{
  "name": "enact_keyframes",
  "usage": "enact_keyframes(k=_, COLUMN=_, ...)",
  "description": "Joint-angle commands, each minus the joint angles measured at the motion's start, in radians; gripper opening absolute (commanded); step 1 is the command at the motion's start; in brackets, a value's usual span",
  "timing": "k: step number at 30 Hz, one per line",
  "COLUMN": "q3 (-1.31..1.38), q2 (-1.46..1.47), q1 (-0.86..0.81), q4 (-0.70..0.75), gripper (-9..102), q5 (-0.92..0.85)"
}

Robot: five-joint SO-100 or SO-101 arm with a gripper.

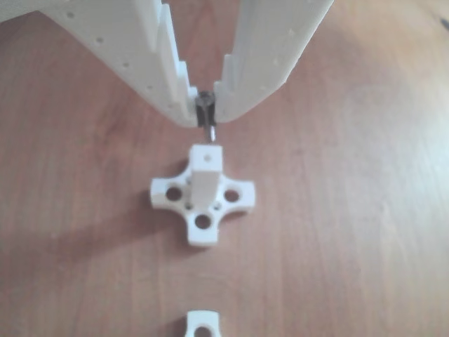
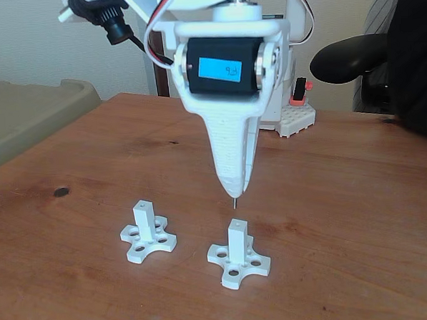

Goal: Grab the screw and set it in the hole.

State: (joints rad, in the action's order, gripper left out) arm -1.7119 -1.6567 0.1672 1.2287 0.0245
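Observation:
My white gripper is shut on the screw, a thin silver pin that hangs straight down from the fingertips. Only its lower end shows below the tips. Directly under it stands a white plastic post on a cross-shaped base, and the hole is a tiny dot in the post's top face. In the fixed view the gripper points down over the right-hand post, with the screw tip a short gap above the post's top.
A second white post on a cross base stands to the left in the fixed view. Its edge shows at the bottom of the other view. A white block with a red part sits at the back of the wooden table.

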Motion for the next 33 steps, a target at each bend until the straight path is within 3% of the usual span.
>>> enact_keyframes(k=1, q3=0.009, q2=-0.057, q1=0.005, q4=-0.02, gripper=-4, q5=0.008)
enact_keyframes(k=33, q3=0.12, q2=0.071, q1=0.026, q4=0.006, gripper=-4, q5=0.02)
